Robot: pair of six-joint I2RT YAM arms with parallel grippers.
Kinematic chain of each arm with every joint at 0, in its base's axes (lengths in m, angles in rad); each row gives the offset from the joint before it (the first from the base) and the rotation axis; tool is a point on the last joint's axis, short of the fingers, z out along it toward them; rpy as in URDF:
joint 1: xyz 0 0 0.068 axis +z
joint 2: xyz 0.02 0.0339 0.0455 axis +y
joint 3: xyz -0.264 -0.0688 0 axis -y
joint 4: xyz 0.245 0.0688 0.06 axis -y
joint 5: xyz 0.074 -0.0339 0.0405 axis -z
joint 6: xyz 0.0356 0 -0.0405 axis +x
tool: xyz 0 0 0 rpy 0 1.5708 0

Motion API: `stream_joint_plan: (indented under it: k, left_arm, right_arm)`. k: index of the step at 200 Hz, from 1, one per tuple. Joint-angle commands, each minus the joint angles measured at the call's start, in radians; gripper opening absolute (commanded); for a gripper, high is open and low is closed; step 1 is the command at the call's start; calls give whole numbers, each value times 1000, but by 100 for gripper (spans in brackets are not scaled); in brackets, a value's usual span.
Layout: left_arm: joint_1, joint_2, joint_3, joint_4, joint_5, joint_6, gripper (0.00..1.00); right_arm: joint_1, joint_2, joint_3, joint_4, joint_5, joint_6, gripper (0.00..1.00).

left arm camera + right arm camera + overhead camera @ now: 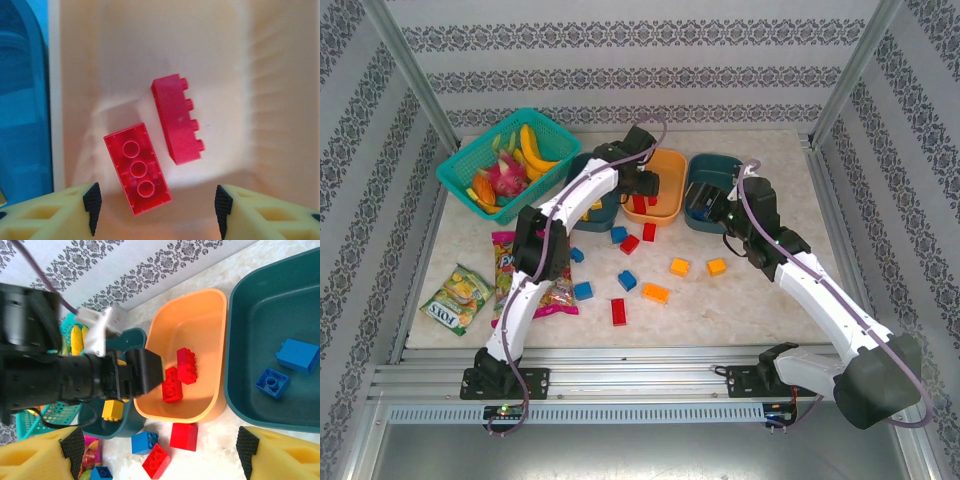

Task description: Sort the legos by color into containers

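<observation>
the left gripper (156, 210), jaws apart, is hovering over the orange tray (125, 60), where two red legos (137, 170) are lying. the right gripper (160, 452) is gaping too, near the teal tray (250, 315) at the orange one's 3 o'clock, two blue legos (298, 355) sitting inside.

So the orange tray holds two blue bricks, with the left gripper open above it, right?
No: the two bricks in the orange tray are red, not blue, as the left wrist view shows. The left gripper is open above it.
</observation>
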Motion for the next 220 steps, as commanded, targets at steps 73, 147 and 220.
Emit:
stream_joint_plan:
  k: [73, 147, 220]
  left_arm:
    - [33, -833, -752, 129, -127, -282, 76]
    - [18, -1429, -1387, 193, 27, -410, 77]
    - [18, -1727, -1527, 126, 96, -455, 79]
  right_arm:
    - [366, 161, 121, -159, -49, -331, 78]
    - [522, 515, 283, -446, -13, -330, 77]
    - [540, 791, 489, -581, 79, -337, 74]
